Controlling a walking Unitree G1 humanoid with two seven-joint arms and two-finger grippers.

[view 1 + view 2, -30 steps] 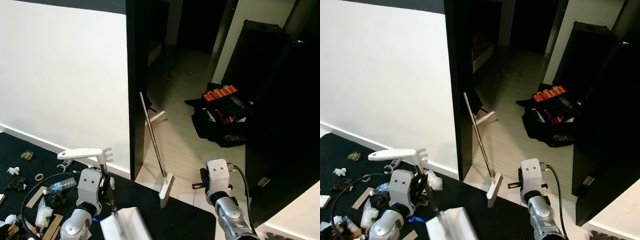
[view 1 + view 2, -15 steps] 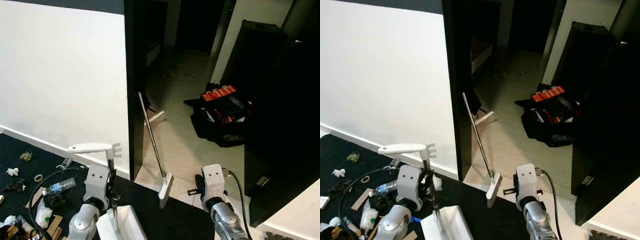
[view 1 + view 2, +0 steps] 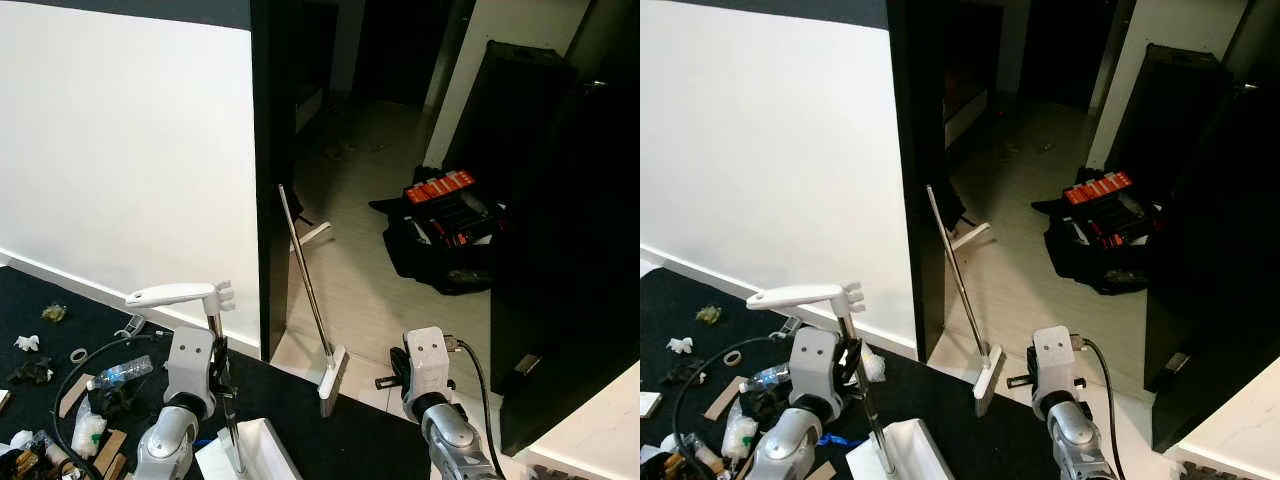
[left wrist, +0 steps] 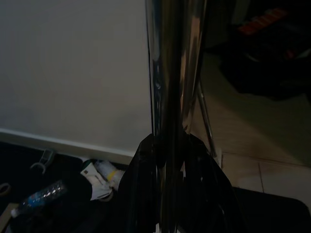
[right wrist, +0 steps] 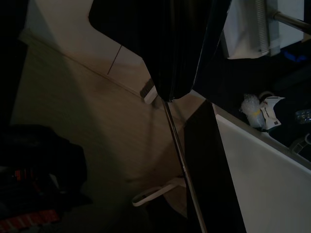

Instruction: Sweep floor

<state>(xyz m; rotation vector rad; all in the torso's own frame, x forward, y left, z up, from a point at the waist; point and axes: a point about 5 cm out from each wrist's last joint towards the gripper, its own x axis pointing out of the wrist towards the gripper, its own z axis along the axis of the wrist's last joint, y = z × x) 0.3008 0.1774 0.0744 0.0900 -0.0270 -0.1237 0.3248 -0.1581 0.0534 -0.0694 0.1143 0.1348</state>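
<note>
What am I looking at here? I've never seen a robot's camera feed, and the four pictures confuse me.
The machine is a walking humanoid told to sweep. The two wide pictures come from its head, looking down; the two dark ones come from cameras on its wrists. Its left gripper is closed on the metal pole of a white dustpan with a white handle. Its right arm is held out in front, its gripper empty. A broom leans against the dark door frame. Litter, including a plastic bottle, lies on the black mat. A dark bag with red items sits on the pale floor beyond.
</note>
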